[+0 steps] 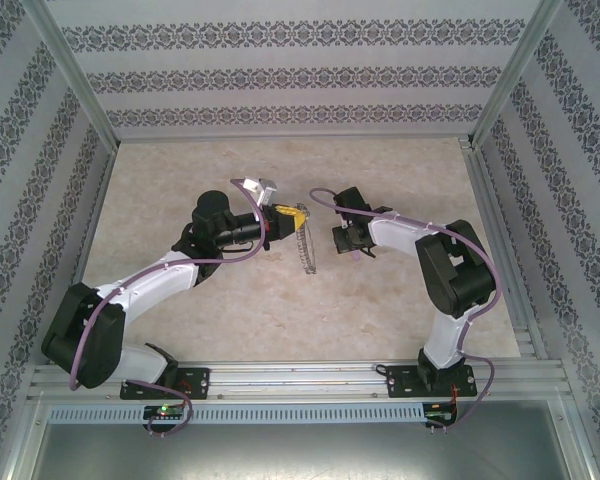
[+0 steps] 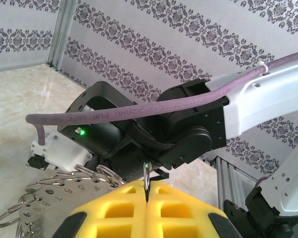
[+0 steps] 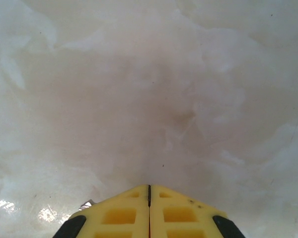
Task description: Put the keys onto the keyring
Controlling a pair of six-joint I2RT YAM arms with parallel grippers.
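Note:
My left gripper (image 1: 283, 213) is shut on the keyring (image 1: 306, 252), a thin dark beaded loop hanging edge-on below it at mid-table. In the left wrist view the yellow fingertips (image 2: 119, 208) of the left gripper (image 2: 147, 192) pinch a small metal loop (image 2: 147, 176) of the keyring, and several small split rings (image 2: 84, 174) fan out to the left. My right gripper (image 1: 352, 243) points down at the table, just right of the keyring. Its tips (image 3: 149, 188) are shut. A small silvery bit (image 3: 87, 204) peeks out beside its left finger; I cannot tell whether it is the key.
The right arm's black wrist housing (image 2: 139, 134) and purple cable (image 2: 139, 111) sit close behind the pinched loop. Patterned walls (image 1: 300, 75) and metal frame posts (image 1: 75, 75) enclose the pale marble-look tabletop (image 1: 180, 170).

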